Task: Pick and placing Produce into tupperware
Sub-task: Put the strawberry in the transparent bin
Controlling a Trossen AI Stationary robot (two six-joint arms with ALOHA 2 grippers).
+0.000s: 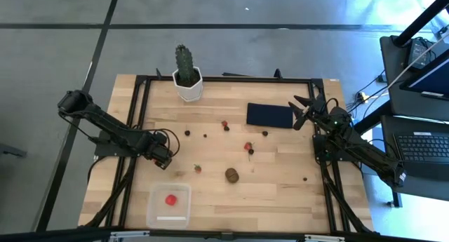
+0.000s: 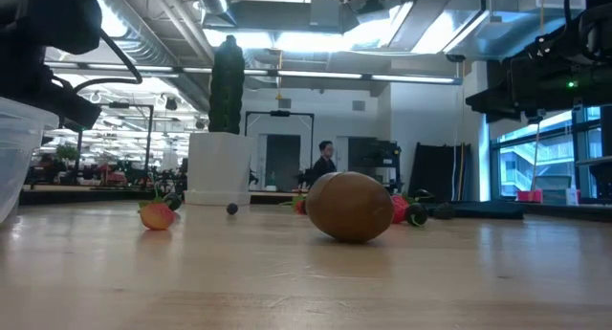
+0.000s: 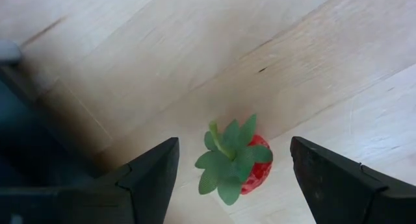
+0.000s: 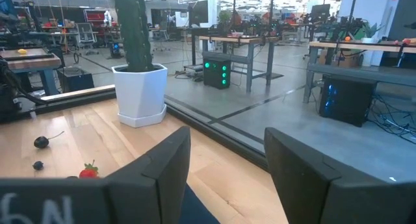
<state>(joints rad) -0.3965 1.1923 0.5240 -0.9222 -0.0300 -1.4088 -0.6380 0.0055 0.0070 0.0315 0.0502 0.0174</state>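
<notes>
While hovering over a strawberry (image 3: 237,164) at 9 o'clock of table (image 1: 280,193) centre, lowering straight with the berry centred between the fingers, then closing gently on the red body, not the leaves. Left gripper (image 1: 165,158) spread wide, holding nothing, touching nothing. Tupperware (image 1: 169,205) waiting at 6 o'clock of it, one red fruit (image 1: 170,199) inside. Right gripper (image 1: 302,110) idling, parted, at 2 o'clock.
</notes>
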